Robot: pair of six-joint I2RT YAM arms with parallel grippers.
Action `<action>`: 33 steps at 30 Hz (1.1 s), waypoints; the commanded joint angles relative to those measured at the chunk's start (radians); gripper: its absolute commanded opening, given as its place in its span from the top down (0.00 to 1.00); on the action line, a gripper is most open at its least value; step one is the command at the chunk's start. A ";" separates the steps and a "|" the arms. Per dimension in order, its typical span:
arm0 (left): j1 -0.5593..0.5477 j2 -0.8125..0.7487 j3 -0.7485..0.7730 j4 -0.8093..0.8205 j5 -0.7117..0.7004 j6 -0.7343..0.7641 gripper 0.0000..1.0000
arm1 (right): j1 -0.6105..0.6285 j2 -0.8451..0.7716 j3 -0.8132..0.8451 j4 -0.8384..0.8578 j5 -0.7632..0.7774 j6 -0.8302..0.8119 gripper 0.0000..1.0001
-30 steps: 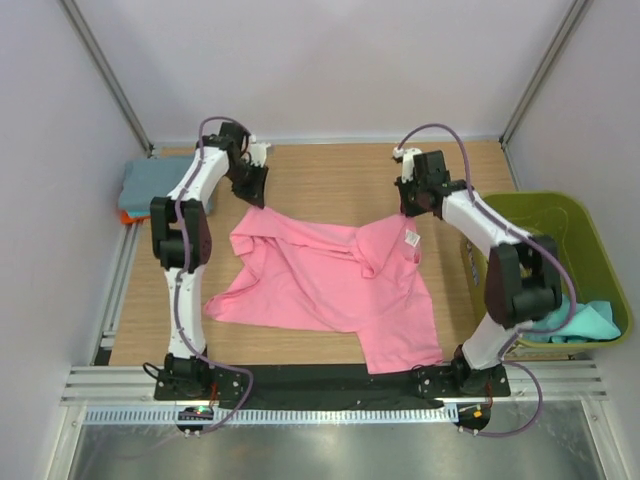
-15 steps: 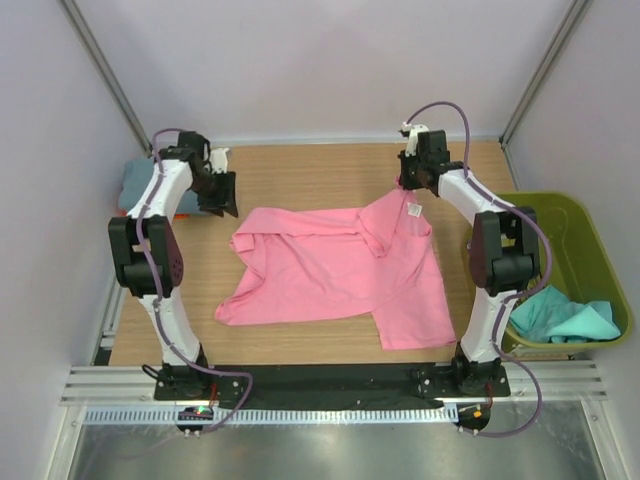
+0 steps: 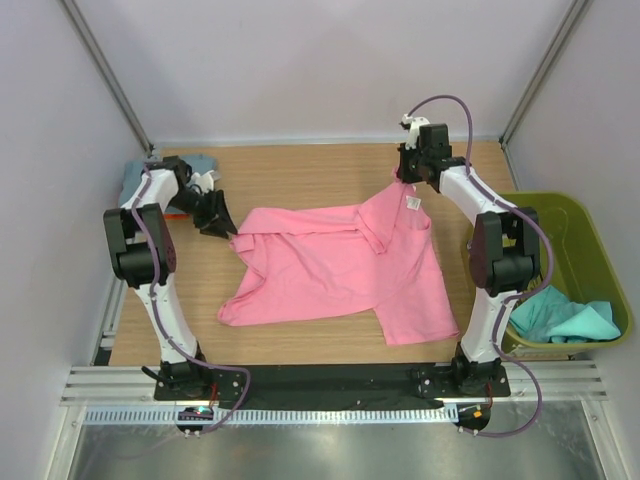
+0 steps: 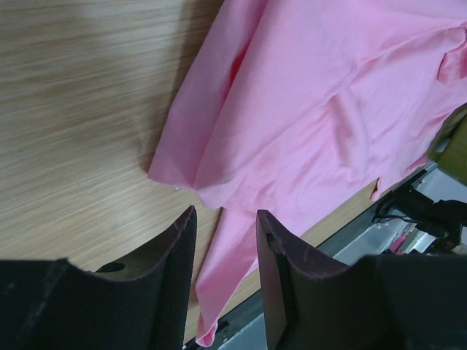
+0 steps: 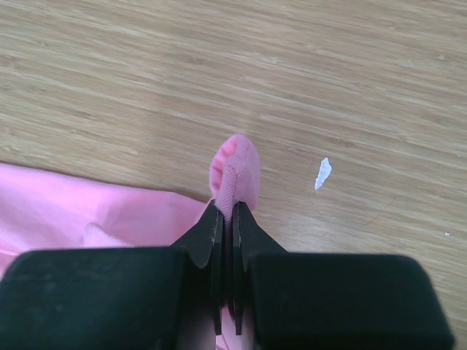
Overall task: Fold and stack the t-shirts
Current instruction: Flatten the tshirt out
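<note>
The pink shirt (image 3: 340,265) lies spread but rumpled on the bench (image 3: 300,180), just left of the green basket (image 3: 590,230); its long axis runs across the bench, toward and away from the basket; one broad flap points to the near edge on the basket's side, and a folded layer lies over the middle; a white label (image 3: 411,202) shows near the shirt's far corner, the one closer to the basket.

The right hand (image 5: 225,219) is closed tight on a small fold of pink cloth at that far corner, the cloth bunching out past its tips; a white scrap (image 5: 322,173) lies on the bare wood close by.

The left hand (image 4: 226,240) is at the shirt's end farthest from the basket; its fingers (image 4: 179,255) stand apart with nothing between them, low over the wood, a folded corner of the shirt just ahead of them.

A teal shirt (image 3: 565,318) lies crumpled inside the basket; a grey-blue shirt (image 3: 197,160) sits at the bench's far corner opposite the basket, behind the left arm.

Bare wood is open along the far edge and in a strip at the end away from the basket; the near flap reaches close to the bench's near edge; the right arm stands between the shirt and the basket.
</note>
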 commanded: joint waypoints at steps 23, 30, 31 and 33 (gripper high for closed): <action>0.008 0.030 -0.108 0.112 0.040 -0.019 0.63 | 0.002 -0.040 0.012 0.043 -0.014 -0.012 0.99; 0.000 0.052 -0.108 0.129 0.048 -0.017 0.67 | 0.002 -0.048 -0.001 0.044 -0.012 -0.016 0.99; -0.001 0.052 -0.108 0.129 0.050 -0.017 0.68 | 0.004 -0.049 -0.004 0.043 -0.012 -0.018 0.99; -0.004 0.055 -0.108 0.126 0.053 -0.017 0.69 | 0.004 -0.051 -0.007 0.046 -0.009 -0.018 0.99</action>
